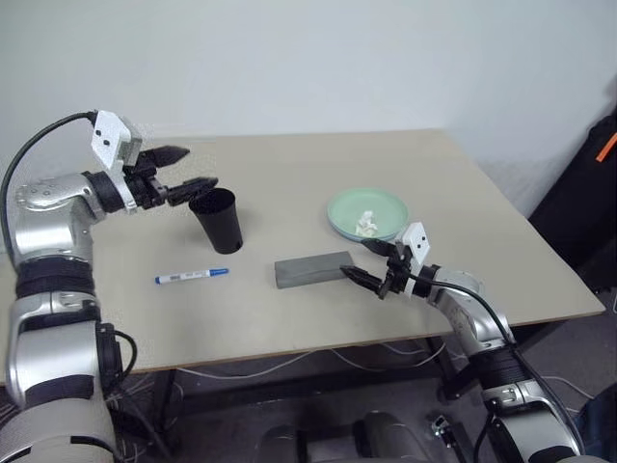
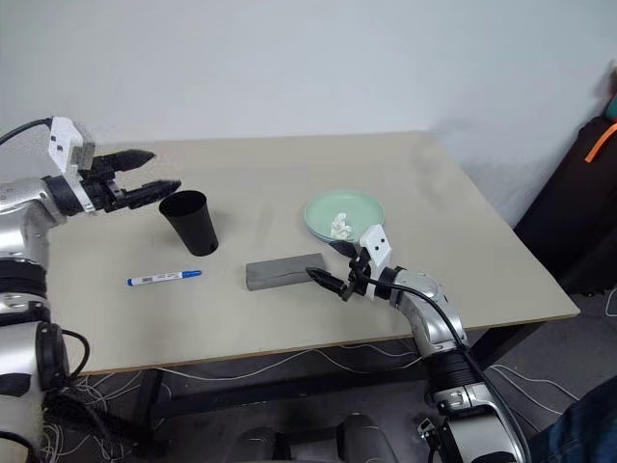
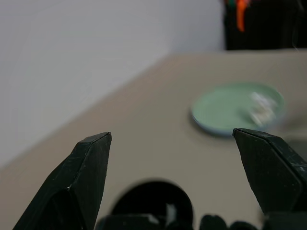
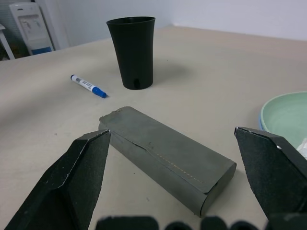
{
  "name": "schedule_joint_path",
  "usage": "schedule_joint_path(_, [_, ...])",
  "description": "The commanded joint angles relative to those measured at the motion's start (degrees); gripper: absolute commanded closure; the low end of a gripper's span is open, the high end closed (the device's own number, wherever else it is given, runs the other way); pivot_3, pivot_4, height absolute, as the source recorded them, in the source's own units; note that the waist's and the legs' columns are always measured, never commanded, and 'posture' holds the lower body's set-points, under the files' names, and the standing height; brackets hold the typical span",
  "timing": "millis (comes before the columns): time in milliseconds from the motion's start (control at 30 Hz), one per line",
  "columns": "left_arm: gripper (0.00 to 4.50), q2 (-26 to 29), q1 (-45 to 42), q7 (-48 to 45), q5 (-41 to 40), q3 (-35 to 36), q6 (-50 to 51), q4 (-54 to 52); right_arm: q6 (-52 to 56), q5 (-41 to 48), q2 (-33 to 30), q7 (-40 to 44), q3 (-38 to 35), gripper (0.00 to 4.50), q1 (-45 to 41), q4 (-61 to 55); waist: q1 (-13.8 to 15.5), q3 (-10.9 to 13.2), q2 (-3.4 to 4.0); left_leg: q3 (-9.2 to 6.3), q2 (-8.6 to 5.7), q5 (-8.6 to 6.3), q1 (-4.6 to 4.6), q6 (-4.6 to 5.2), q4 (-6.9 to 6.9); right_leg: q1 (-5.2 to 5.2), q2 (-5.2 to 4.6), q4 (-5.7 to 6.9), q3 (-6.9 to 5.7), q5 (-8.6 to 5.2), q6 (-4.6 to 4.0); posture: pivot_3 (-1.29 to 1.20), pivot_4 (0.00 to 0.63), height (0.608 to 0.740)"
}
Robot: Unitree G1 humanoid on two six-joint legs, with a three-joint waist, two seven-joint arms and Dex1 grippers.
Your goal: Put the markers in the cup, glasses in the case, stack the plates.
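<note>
The table [image 1: 318, 309] carries everything, placed here relative to the cup [image 1: 219, 220]: the green plate [image 1: 366, 213] sits nested on a blue one well to its right with a small white lump [image 1: 366, 223] on it, the shut grey case [image 1: 313, 269] lies between and nearer the front edge, and the blue-capped marker [image 1: 192, 276] lies just in front. The left gripper [image 1: 189, 170] hovers over the rim, fingers wide and empty, probably placed for dropping a marker in; the right gripper [image 1: 363, 279] waits wide and empty at the case's end, likely steadying it. The black-capped marker is judged inside the cup, glimpsed dimly; whether the glasses are in the case is hidden
</note>
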Motion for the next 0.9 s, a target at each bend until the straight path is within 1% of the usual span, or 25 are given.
schedule_joint_path(33, [0.21, 6.1, -1.1, -9.6, 7.1, -7.7, -1.5, -2.1, -1.6, -0.4, 0.0, 0.1, -0.6, 0.00, -2.3, -0.3, -0.1, 0.0, -0.01, 0.02, 0.00, -0.01, 0.00, -0.01, 0.00, -0.01, 0.00, 0.01, 0.01, 0.00, -0.01, 0.00, 0.000, 0.740])
schedule_joint_path(200, [0.21, 8.8, -2.8, -13.3, 15.0, -14.7, -6.6, 2.8, -2.2, -0.7, 0.3, 0.4, -0.4, 0.00, -2.9, 0.8, 0.0, 0.0, 0.01, 0.02, 0.03, 0.00, -0.01, 0.00, -0.05, -0.08, 0.00, 0.01, 0.03, -0.02, -0.03, 0.00, 0.000, 0.740])
schedule_joint_path(267, [0.21, 9.1, -3.3, -12.8, 18.8, -17.5, -9.8, 5.9, -2.4, -0.8, 0.5, 0.4, -0.4, 0.00, -3.0, 1.1, 0.0, 0.0, 0.01, 0.01, 0.03, 0.00, -0.03, 0.01, -0.05, -0.09, 0.00, 0.01, 0.01, -0.02, -0.03, 0.00, 0.000, 0.740])
schedule_joint_path(433, [0.21, 6.0, -5.3, -12.1, 25.2, -22.6, -13.6, 14.1, -2.6, -1.0, 0.6, 0.4, -0.3, 0.00, -3.1, 1.4, 0.1, 0.0, -0.05, 0.03, 0.06, 0.06, -0.16, 0.11, -0.02, -0.19, -0.03, -0.01, 0.01, -0.02, -0.02, 0.00, 0.000, 0.740])
schedule_joint_path(600, [0.21, 2.5, -7.5, -7.5, 29.2, -24.4, -15.2, 21.8, -2.5, -1.0, 0.2, 0.2, -0.4, 0.00, -2.8, 0.9, 0.1, 0.0, -0.08, 0.02, 0.03, 0.07, -0.18, 0.12, 0.03, -0.19, -0.02, 0.03, 0.01, -0.02, -0.01, 0.00, 0.000, 0.740])
schedule_joint_path(900, [0.21, -2.2, -9.4, 0.0, 33.0, -24.6, -15.6, 27.9, -1.9, -0.9, -0.6, -0.7, -0.9, 0.00, -1.4, -0.8, 0.1, 0.0, -0.09, 0.01, 0.03, 0.06, -0.20, 0.12, 0.03, -0.20, -0.01, 0.03, 0.00, -0.02, -0.01, 0.00, 0.000, 0.740])
